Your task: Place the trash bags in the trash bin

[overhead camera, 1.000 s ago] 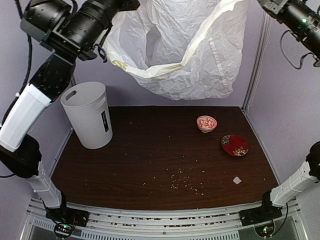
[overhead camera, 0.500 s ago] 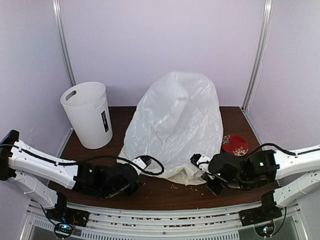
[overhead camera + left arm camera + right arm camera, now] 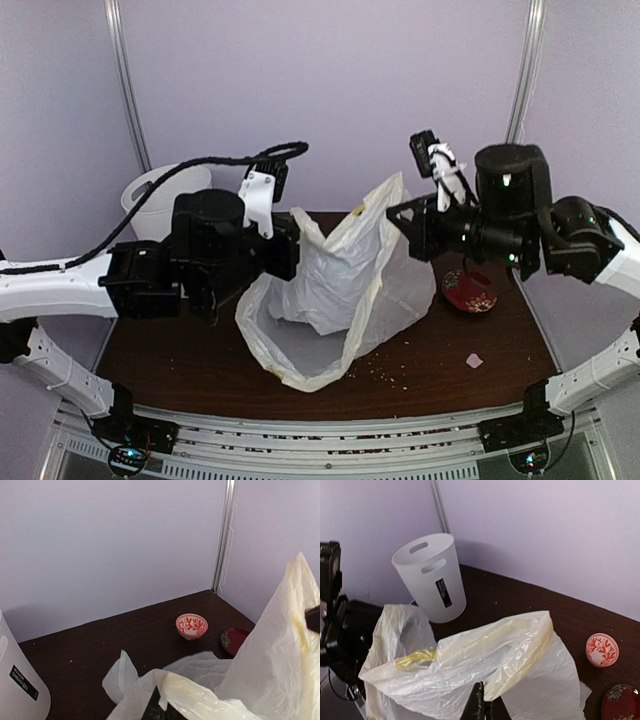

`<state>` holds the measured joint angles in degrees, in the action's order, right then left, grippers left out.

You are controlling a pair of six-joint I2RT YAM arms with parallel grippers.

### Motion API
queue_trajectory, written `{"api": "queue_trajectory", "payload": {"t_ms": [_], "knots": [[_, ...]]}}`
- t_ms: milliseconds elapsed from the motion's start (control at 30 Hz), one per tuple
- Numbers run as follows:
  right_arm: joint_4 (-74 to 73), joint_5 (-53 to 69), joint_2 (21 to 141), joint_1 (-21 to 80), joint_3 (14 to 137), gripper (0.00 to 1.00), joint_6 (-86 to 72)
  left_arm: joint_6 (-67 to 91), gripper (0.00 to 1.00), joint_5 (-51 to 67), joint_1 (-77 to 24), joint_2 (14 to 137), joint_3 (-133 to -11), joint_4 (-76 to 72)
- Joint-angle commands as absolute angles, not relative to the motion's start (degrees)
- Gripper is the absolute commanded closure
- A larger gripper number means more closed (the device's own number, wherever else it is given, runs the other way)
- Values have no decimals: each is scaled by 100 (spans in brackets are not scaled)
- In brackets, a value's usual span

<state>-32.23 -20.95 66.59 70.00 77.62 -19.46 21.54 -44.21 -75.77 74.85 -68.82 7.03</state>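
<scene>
The trash bag (image 3: 330,290) is a thin, crinkly, translucent white sack. It hangs between my two grippers over the middle of the table, with its lower end on the tabletop. My left gripper (image 3: 293,245) is shut on the bag's left rim, and its dark fingers show under the plastic in the left wrist view (image 3: 162,711). My right gripper (image 3: 405,218) is shut on the bag's right rim (image 3: 484,707). The trash bin (image 3: 150,190) stands upright at the back left, largely hidden behind my left arm. It shows fully in the right wrist view (image 3: 432,575), with its black label facing the table.
A small red-patterned bowl (image 3: 191,625) and a dark red dish (image 3: 470,290) sit at the right. A small white paper scrap (image 3: 474,360) and crumbs (image 3: 385,372) lie near the front. Metal posts stand at the back corners.
Both arms have risen from low at the table's front to mid height. The bag, which was draped in a mound on the table, now hangs stretched between them.
</scene>
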Motion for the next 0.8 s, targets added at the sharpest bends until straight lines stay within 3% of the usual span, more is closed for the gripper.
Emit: {"api": "queue_trajectory", "payload": {"t_ms": [0, 167, 333, 500, 567, 767], "knots": [[-3715, -2642, 7307, 6031, 9743, 100, -1665, 1223, 100, -4733, -7039, 8151, -8457, 343], [-4445, -2393, 7889, 5424, 11349, 100, -1477, 1189, 100, -5791, -6523, 8953, -10563, 1415], [-4682, -1001, 7587, 5418, 10596, 100, -1598, 2443, 100, -5870, -6491, 8853, -10540, 2528], [-4949, -418, 6900, 5415, 9199, 100, -2668, 3871, 100, -4868, -6484, 8125, -9458, 3850], [-5124, -407, 6637, 5409, 8956, 100, -3074, 3816, 100, -3876, -6329, 8060, -9461, 4417], [-6399, -705, 6837, 5361, 9464, 100, -3548, 3807, 100, -2344, -5936, 8345, -9694, 5490]]}}
